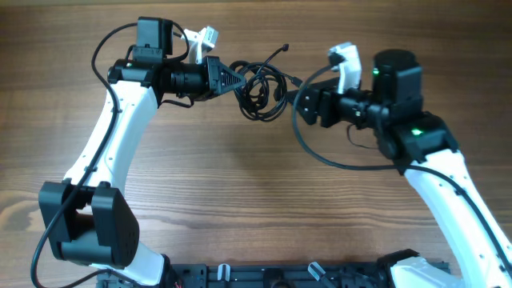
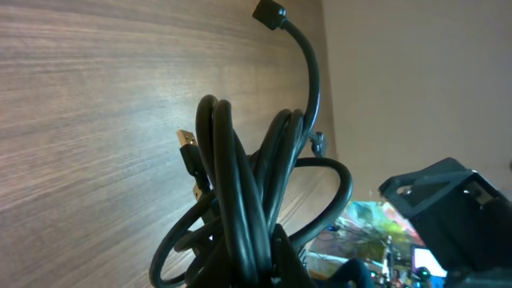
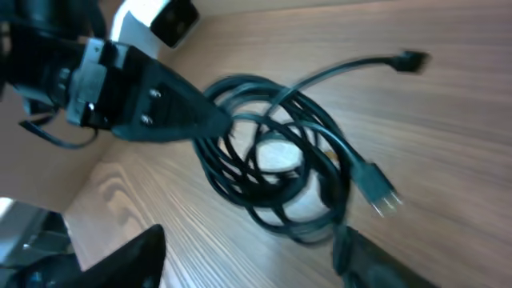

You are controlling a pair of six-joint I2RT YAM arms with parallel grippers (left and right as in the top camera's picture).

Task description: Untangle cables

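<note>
While the left arm climbs from the lower left of the overhead frame and bends rightward, the left tool [image 1: 234, 80] is pinched tight on the cables [image 1: 260, 90], a black knot of loops at the upper middle of the table [image 1: 240, 200]. Opposite it the right arm comes up from the lower right, and the right tool [image 1: 302, 98] is spread wide just beside the bundle, with nothing between its fingers [image 3: 136, 256]. Only the right wrist view shows a pronged plug [image 3: 382, 192] (rather blurred). Only the left wrist view shows a gold-tipped plug [image 2: 188, 148] among the loops.
</note>
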